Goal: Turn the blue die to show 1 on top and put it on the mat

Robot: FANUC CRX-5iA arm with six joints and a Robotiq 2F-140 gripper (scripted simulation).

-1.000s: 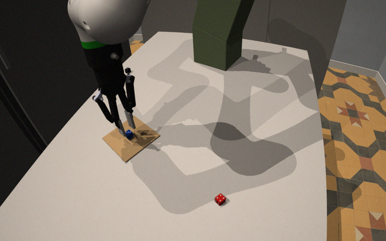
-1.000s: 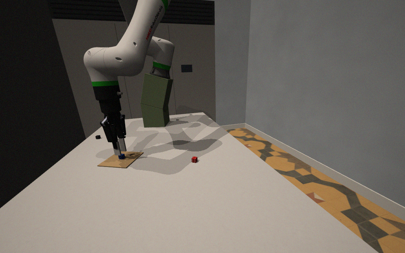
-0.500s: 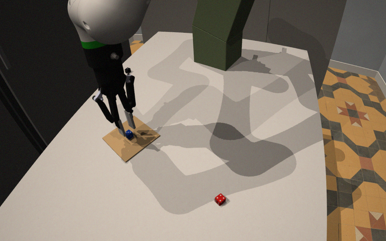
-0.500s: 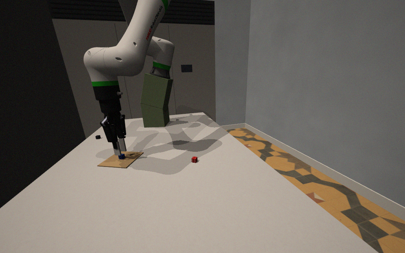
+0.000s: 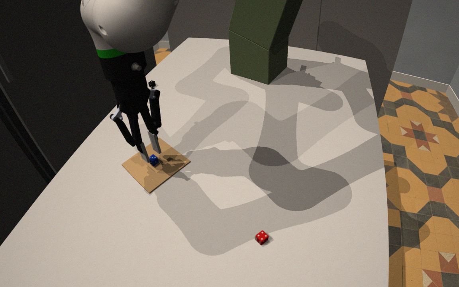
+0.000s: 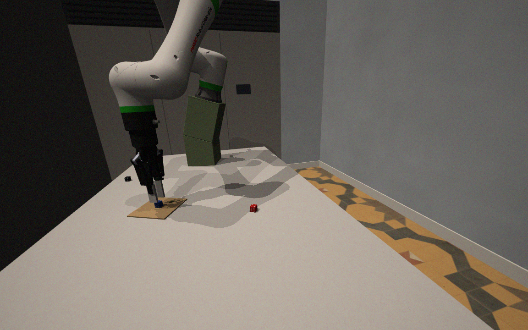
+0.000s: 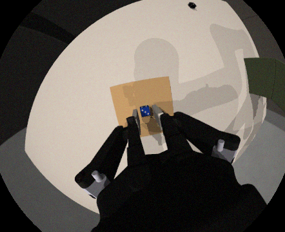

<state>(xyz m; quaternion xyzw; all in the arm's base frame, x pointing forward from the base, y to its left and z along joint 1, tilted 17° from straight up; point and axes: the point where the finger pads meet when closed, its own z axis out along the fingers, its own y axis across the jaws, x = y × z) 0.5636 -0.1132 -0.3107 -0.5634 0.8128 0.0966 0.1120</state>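
Blue die (image 5: pixel 153 160) on the tan mat (image 5: pixel 167 173), gripper (image 5: pixel 151 151) straddling it with parted fingers, grasping nothing, black die (image 5: pixel 151 84) beyond the mat near the table (image 5: pixel 81 232) edge, red die (image 5: pixel 261 237) well apart, green pedestal (image 5: pixel 256 53) farther off.

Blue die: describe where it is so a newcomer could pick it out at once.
Find the tan mat near the table's edge, under the arm. The blue die sits on it between the gripper's partly open fingertips. It is the only die on the mat; the red die and black die sit on bare table.
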